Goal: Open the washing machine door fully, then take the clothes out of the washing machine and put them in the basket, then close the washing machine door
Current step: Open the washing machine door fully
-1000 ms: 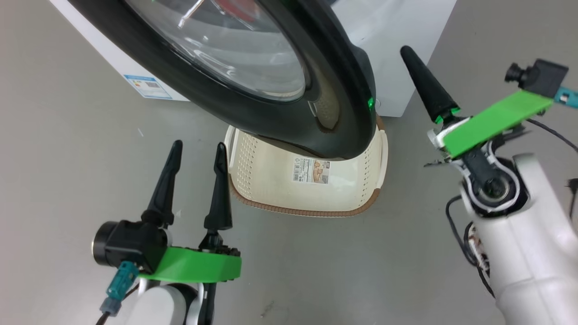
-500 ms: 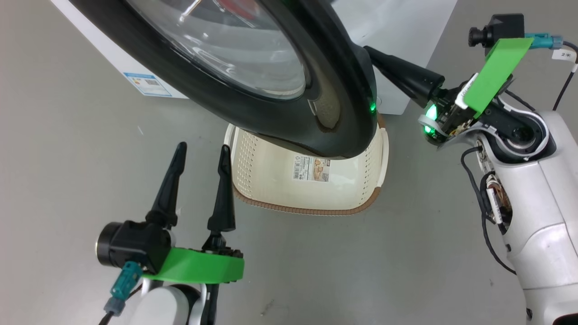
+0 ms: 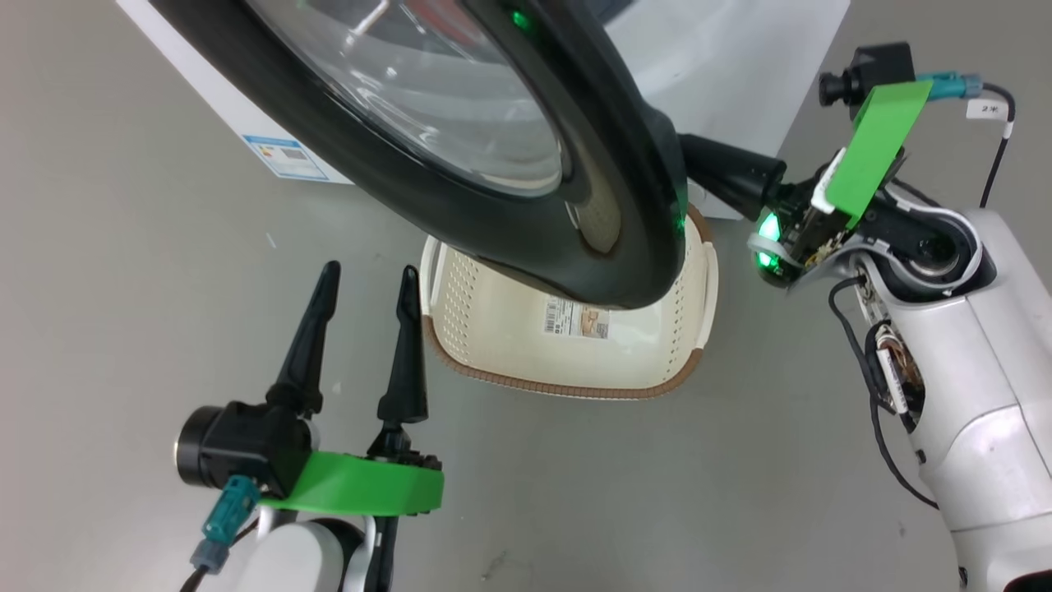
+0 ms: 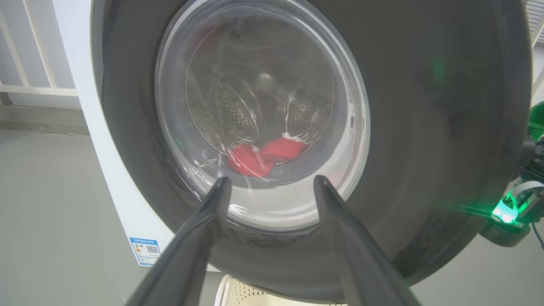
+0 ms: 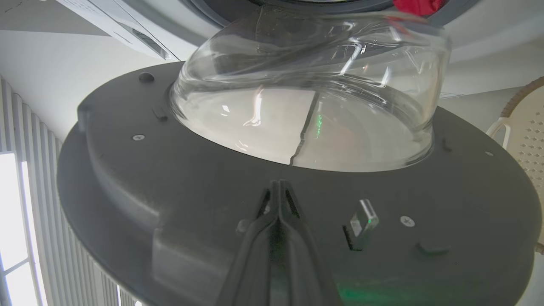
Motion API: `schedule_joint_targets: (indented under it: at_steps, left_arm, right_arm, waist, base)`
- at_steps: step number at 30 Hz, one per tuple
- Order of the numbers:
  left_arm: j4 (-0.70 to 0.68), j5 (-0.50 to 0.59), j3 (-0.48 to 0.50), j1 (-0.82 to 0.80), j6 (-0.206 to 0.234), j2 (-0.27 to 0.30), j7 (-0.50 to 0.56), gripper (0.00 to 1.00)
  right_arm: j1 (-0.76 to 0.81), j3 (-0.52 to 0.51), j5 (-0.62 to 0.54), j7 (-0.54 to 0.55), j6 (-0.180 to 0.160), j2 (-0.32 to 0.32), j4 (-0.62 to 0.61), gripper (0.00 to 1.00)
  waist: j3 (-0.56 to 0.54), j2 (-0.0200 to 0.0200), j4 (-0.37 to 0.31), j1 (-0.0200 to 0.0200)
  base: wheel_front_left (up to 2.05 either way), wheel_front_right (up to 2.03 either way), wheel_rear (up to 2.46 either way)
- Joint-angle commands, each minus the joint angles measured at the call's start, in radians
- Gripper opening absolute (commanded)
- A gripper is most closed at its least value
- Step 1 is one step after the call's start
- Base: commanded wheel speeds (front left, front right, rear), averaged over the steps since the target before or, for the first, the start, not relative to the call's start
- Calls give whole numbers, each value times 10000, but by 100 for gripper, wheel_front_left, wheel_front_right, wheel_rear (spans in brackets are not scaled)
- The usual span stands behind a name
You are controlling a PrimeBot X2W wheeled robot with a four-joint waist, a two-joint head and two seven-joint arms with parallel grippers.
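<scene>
Head view: the washing machine door point(image 3: 493, 238) stands partly open. Its glossy black frame overhangs the far part of the basket point(image 3: 567, 385), which sits on the grey floor point(image 3: 123, 312) just in front of the washing machine point(image 3: 731, 74). A paper label point(image 3: 579, 319) lies on the basket's bottom, and a blue sticker point(image 3: 288, 158) marks the machine's lower front. The left gripper point(image 3: 370, 270) hovers at lower left, just beside the basket's rim, its fingers spread wide and empty.

Left wrist view: the same fingers frame the door's outer face. Through the glass window point(image 4: 259, 106) the clothes point(image 4: 265, 155) appear as a red heap with white trim, lying low in the drum point(image 4: 238, 119) (its perforated steel wall shows behind them).

Right wrist view: the right gripper point(image 5: 278, 183) has its fingers pressed together, holding nothing. The tips sit at the door's dull grey inner face, just below the bulging glass window and near a small latch tab point(image 5: 361, 223). Whether the tips touch that face cannot be told. From the head camera, these fingers pass behind the door's right edge.
</scene>
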Motion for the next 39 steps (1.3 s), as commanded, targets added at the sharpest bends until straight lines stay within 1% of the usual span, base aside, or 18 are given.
schedule_joint_targets:
  at_steps: [1,10,19,30,39]
  left_arm:
    - [-199,-41,350,50,94,171,-78,100]
    - [-181,-109,548,396,216,171,-78,100]
    - [-42,-160,726,752,283,171,-78,100]
    - [285,-206,810,984,252,171,-78,100]
    - [401,-323,772,1177,322,171,-78,100]
  right_arm:
    - [94,168,153,34,54,243,-359,0]
    - [971,364,306,-24,54,240,-607,0]
    - [1751,623,501,-182,54,299,-605,0]
    - [2328,1062,581,-328,54,361,-602,0]
    - [2747,1544,730,-339,54,420,-653,0]
  waist:
    - [-155,-1,107,0]
    - [-745,-1,567,0]
    - [-1415,-1,1153,0]
    - [-1928,-1,1769,0]
    - [-2291,-1,2233,0]
  base:
    - [0,0,0]
    - [0,0,0]
    - [0,0,0]
    - [0,0,0]
    - [0,0,0]
